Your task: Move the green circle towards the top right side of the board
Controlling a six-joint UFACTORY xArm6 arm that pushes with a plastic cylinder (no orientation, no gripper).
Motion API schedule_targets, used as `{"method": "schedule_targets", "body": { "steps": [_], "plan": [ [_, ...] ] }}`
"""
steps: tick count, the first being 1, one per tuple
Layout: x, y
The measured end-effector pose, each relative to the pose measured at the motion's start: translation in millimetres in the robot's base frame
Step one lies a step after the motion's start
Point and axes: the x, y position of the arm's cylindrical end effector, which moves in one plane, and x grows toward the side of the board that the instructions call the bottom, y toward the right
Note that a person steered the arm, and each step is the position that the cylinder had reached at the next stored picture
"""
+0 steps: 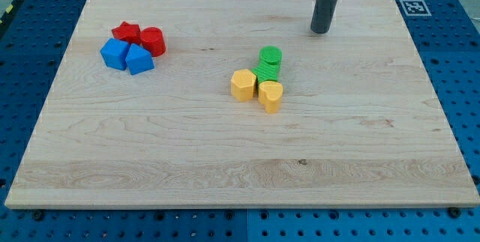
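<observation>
My tip (320, 31) hangs near the board's top edge, touching nothing, before the push.
The green circle (271, 55) sits mid-board; next, I must get below-left of it.

No readable words, numbers or brands. Only sign: a black-and-white square marker (413, 7), coded pattern, on the blue surface just off the board's far right corner. Pattern too small to decode.
</observation>
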Motion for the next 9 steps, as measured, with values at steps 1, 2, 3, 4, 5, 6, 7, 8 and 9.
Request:
{"method": "schedule_targets", "body": {
  "steps": [1,2,3,4,5,6,7,8,9],
  "plan": [
    [0.0,-3.5],
    [0.0,-19.2],
    [-0.1,-90.7],
    [13.8,-126.7],
    [51.0,-134.1],
    [84.6,-148.1],
    [106.8,-147.1],
    [109.8,-132.2],
    [90.0,-115.0]
  ]
}}
